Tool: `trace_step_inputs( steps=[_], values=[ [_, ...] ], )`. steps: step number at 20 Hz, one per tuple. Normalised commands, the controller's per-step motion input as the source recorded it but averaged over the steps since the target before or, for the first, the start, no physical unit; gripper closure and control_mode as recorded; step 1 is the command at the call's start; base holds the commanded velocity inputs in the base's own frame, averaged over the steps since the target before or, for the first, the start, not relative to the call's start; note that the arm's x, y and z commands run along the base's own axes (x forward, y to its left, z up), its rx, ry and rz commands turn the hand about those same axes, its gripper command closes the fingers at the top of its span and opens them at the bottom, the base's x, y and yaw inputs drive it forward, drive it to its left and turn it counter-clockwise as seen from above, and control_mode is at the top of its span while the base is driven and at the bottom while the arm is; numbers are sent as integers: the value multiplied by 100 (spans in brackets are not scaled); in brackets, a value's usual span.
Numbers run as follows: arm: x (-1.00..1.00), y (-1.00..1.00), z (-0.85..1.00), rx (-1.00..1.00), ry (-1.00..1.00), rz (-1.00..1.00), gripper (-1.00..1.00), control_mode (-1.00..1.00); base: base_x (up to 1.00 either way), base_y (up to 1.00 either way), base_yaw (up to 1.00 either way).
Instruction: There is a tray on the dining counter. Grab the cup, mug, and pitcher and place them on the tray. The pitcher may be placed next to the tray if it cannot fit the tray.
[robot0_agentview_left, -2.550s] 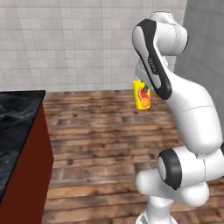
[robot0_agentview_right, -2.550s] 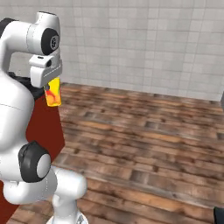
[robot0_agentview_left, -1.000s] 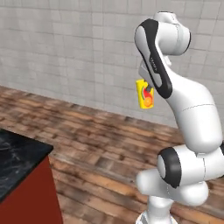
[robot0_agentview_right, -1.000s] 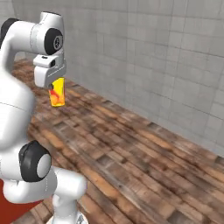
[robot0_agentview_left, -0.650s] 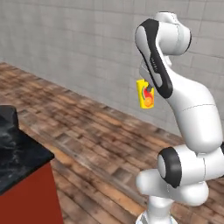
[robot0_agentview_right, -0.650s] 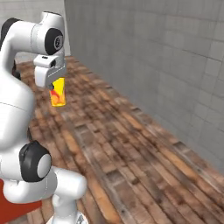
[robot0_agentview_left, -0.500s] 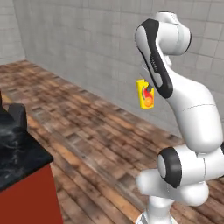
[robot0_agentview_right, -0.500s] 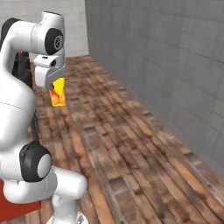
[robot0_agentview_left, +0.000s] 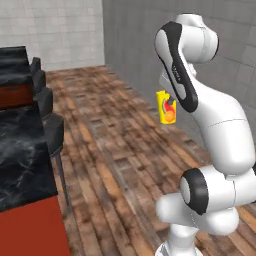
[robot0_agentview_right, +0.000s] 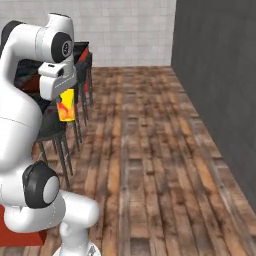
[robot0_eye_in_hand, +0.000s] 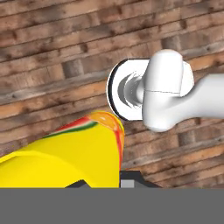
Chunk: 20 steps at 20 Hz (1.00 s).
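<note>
My gripper (robot0_agentview_right: 65, 99) is shut on the cup (robot0_agentview_right: 65, 111), a yellow tumbler with a red-and-green fruit mark. It hangs in mid-air over the wooden floor, beside my upper arm. The cup (robot0_agentview_left: 167, 107) is below my elbow in the left base view. Up close the cup (robot0_eye_in_hand: 65, 153) lies between my fingertips (robot0_eye_in_hand: 131, 178). The dining counter (robot0_agentview_left: 22, 155), black marble on a red base, stands at the left, apart from the cup. The tray, mug and pitcher are out of view.
Dark bar stools (robot0_agentview_left: 52, 127) line the counter's edge, and the same stools (robot0_agentview_right: 82, 65) stand behind my arm. A dark grey wall (robot0_agentview_right: 220, 75) runs along the right. Open plank floor (robot0_agentview_right: 150, 150) lies between the stools and the wall.
The whole scene has swung across both base views, so the base has turned; the counter and stools have come into sight. The cup stays in the shut gripper, held the same way.
</note>
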Motion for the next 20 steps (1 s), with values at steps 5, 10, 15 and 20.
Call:
trace_step_inputs(
  steps=[5,10,15,20],
  values=[
    [0,0,0,0,0,0,100,100,82,-56,60],
    [0,0,0,0,0,0,100,100,77,-64,57],
    [0,0,0,0,0,0,100,100,71,-78,51],
    [0,0,0,0,0,0,100,100,69,-94,44]
  ],
)
